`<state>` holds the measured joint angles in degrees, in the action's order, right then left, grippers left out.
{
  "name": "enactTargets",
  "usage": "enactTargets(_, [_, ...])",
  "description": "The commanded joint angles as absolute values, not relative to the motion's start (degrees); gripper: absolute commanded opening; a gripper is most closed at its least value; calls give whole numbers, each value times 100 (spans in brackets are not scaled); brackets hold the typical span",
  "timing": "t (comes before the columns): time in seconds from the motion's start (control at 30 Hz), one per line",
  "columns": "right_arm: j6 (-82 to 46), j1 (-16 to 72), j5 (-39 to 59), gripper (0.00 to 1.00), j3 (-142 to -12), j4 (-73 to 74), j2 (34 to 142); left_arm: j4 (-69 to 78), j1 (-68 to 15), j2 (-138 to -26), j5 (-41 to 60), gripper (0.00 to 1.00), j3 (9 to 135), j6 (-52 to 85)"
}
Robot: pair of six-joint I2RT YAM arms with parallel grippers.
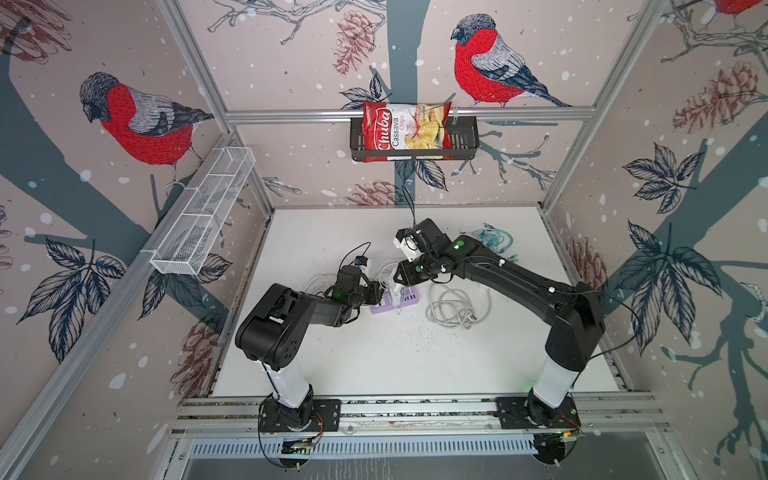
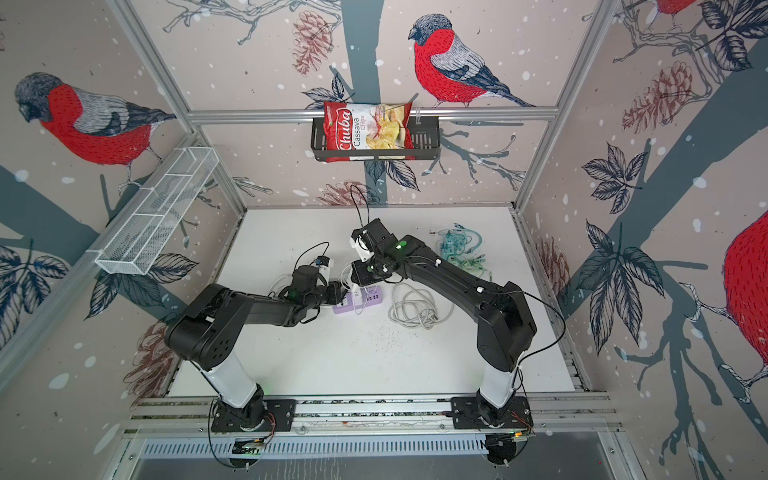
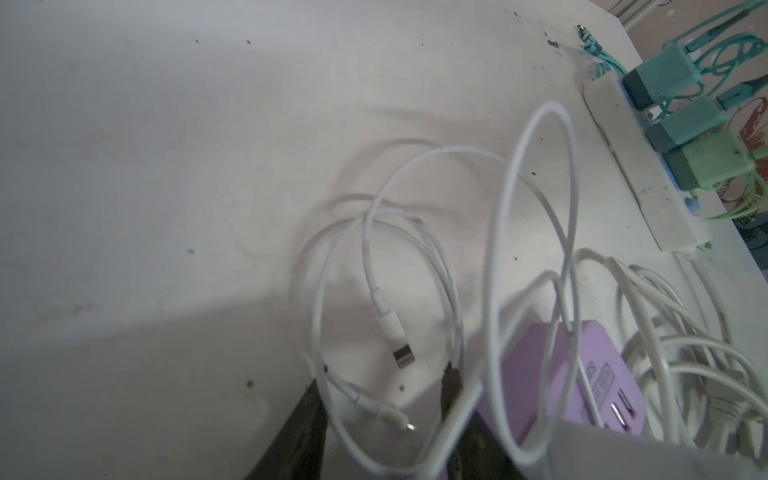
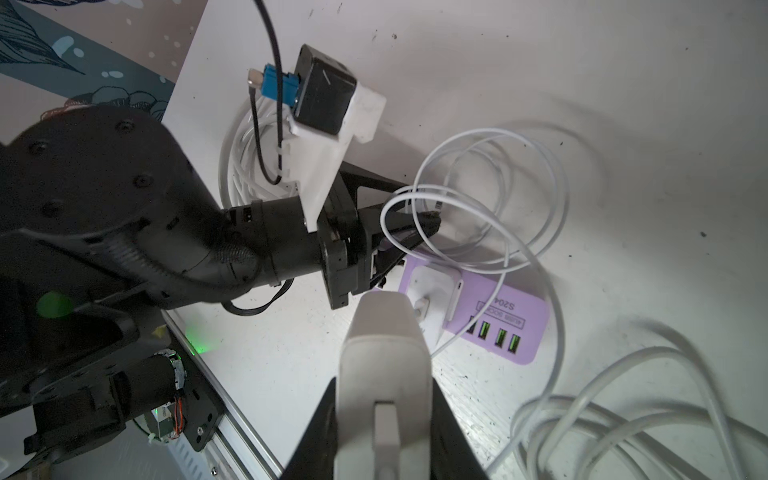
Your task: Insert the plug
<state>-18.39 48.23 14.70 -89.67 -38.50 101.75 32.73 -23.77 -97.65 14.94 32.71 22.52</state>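
As my right hand (image 4: 381, 409) is clamped tight on the white plug (image 4: 384, 340), jaws flat on its two sides, I log the grasp as done. The plug hangs just above one end of the purple power strip (image 4: 503, 320). My right hand is still well above the strip, so the plug is not seated. Judged progress: pick-up and carry done, alignment in hand, push-in left to do. The plug's long axis runs straight out of the hand, along the line of the jaws. Its blade end leads, aimed down and forward at the strip's white socket face (image 4: 434, 286); its rear end sits back between the jaws. In both top views hand and plug slant from upper right to lower left. My left hand (image 3: 380, 395) sits at the strip's left end as the top views show it. Its jaws are a little apart, with loops of thin white cable (image 4: 498, 183) draped over and between them. Whether it pins the strip or the cable I cannot tell. Outward: the strip lies flat on the white worktop (image 1: 374, 357), with four USB ports (image 4: 494, 332) in a row. A grey cable coil (image 1: 453, 309) lies just beside it, and a teal cable tangle (image 1: 494, 241) lies well behind, toward the back wall.
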Motion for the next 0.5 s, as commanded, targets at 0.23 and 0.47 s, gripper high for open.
enactTargets(0.23, [-1779, 5074, 1380, 8, -8923, -3978, 10010, 2797, -2660, -8987, 694, 49, 3085, 2249])
enactTargets(0.47, [-1395, 5143, 1574, 7, -8745, -3841, 10032, 1871, -2372, -9084, 269, 55, 3943, 1900])
